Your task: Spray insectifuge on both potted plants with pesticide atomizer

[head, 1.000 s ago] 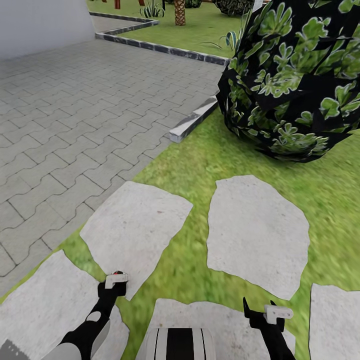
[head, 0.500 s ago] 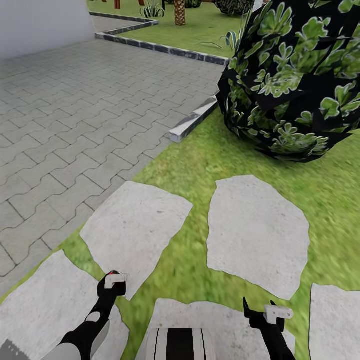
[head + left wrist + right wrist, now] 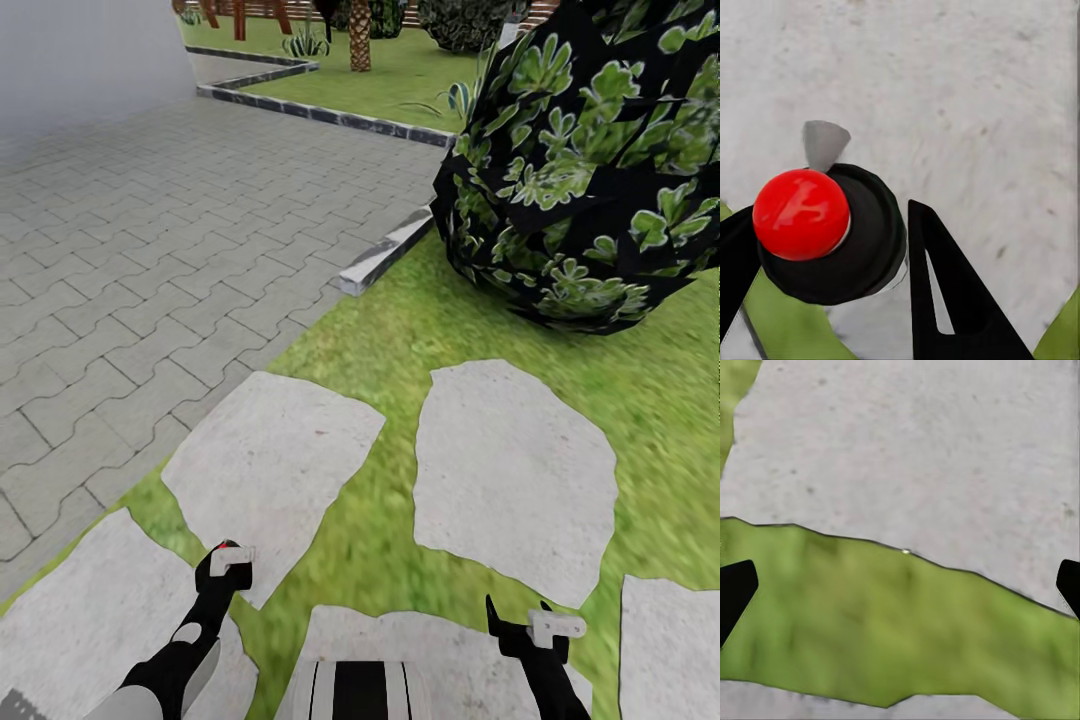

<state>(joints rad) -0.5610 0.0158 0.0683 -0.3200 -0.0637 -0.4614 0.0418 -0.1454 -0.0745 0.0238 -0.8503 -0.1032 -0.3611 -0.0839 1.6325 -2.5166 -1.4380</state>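
Note:
My left gripper (image 3: pixel 226 566) hangs low at the left over a stepping stone (image 3: pixel 265 470). In the left wrist view the left gripper (image 3: pixel 825 225) is shut on a dark round bottle with a red top, which I take to be the pesticide atomizer (image 3: pixel 866 251); in the head view a red dot marks the atomizer (image 3: pixel 232 545). My right gripper (image 3: pixel 520 622) is low at the right and stands open; in the right wrist view the right gripper (image 3: pixel 900 585) has its fingertips far apart over grass and stone. The potted plants are out of view.
A big dark bush (image 3: pixel 590 170) with green leaf clusters stands close ahead on the right. Grey block paving (image 3: pixel 150 250) lies to the left behind a stone kerb (image 3: pixel 385 255). Flat stones (image 3: pixel 510 470) cross the lawn. A palm trunk (image 3: pixel 359 25) and a spiky agave (image 3: pixel 460 98) stand far off.
The whole head view has shifted, showing more of the far garden and setting the bush slightly lower. My left wrist turned slightly. The right arm kept its pose.

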